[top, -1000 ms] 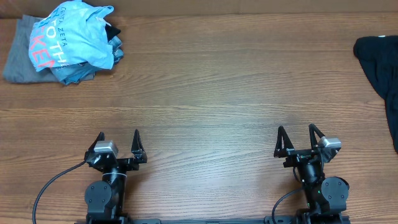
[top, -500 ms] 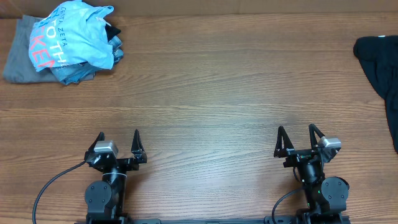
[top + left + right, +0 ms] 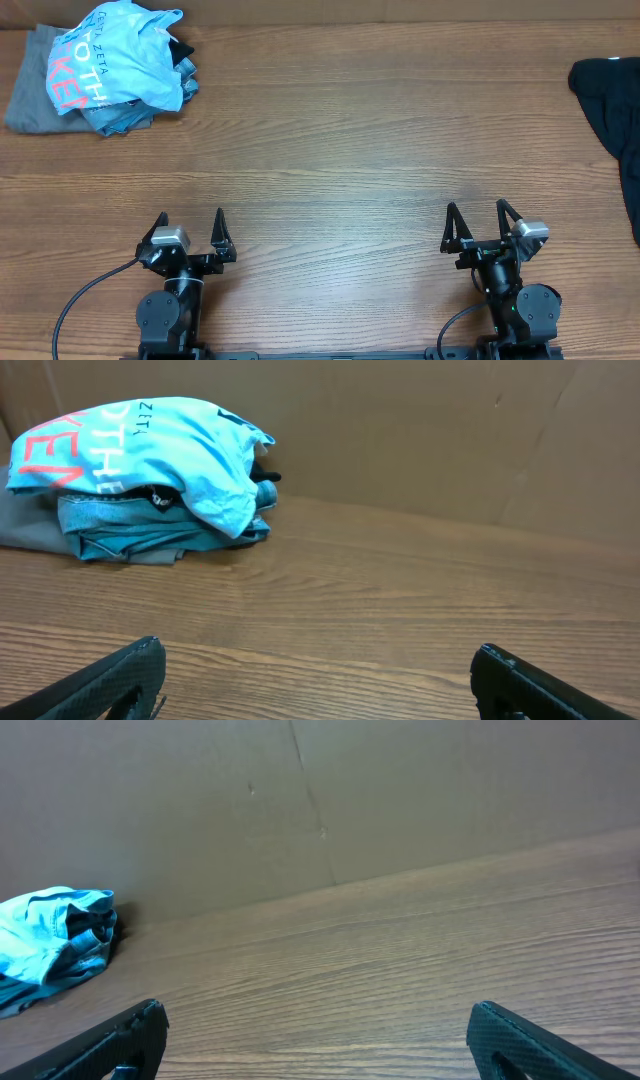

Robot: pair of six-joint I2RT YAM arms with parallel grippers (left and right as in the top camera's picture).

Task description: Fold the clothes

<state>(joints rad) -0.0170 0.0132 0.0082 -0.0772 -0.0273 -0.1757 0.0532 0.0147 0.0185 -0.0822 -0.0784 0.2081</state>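
Along the near edge of the desk (image 3: 330, 150), the left gripper (image 3: 191, 216) and right gripper (image 3: 477, 207) both have their fingers (image 3: 219, 228) spread wide, gripping and touching nothing. The black T-shirt (image 3: 612, 110) is bunched at the far right edge, partly cut off, well apart from both. Over in the far left corner a light blue shirt (image 3: 115, 60) half covers a grey garment (image 3: 25, 95).

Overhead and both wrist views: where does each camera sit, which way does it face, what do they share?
Overhead: above the table, looking straight down; both arms, left gripper and right gripper open.
Left wrist: low on the left arm, facing the light blue shirt; own fingers below.
Right wrist: low, facing the back wall; own fingers below.
Shared: the light blue shirt shows in all three; the black T-shirt only overhead.
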